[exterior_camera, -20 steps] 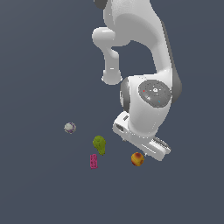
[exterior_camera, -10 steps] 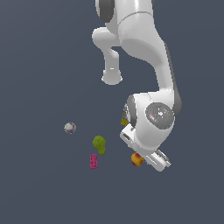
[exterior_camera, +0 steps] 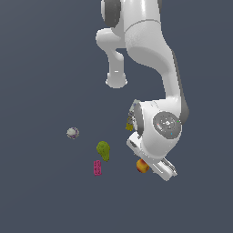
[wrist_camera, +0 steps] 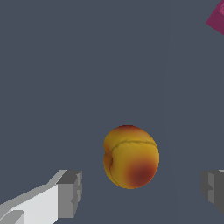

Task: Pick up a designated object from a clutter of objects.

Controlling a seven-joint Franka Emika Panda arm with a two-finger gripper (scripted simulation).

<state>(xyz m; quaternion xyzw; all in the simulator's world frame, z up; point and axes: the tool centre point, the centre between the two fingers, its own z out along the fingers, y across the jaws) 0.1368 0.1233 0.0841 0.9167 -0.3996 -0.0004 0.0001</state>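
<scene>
You are at the approach stage, and the grasp itself is not yet made. The orange-red fruit (wrist_camera: pixel 131 156) lies on the grey floor between the two grey fingertips (wrist_camera: pixel 70 194) of the gripper (wrist_camera: pixel 142 192), and in the wrist view there is clear floor on either side of it, so the jaws stand wide and touch nothing. By my reading, what is left is to bring the fingers level with the fruit, close on it and lift; none of that shows as done. In the exterior view the fruit (exterior_camera: pixel 142 166) peeks out at about 7 o'clock from the big round wrist joint, only its right edge covered by the hand, and you cannot see the fingers there at all, so that view alone would not tell you the jaw width. What it does give you is the layout of the clutter: the green lump (exterior_camera: pixel 103 150) sits at roughly 10 o'clock from the fruit, the pink perforated block (exterior_camera: pixel 97 167) lies just below the lump at 9 o'clock from the fruit, and the whitish ball (exterior_camera: pixel 73 133) rests farther out at 10 o'clock. A yellowish item (exterior_camera: pixel 130 123) shows against the arm at about 11 o'clock, mostly hidden. The wrist view shows only a corner of the pink block (wrist_camera: pixel 217 18), well apart from the fruit.
</scene>
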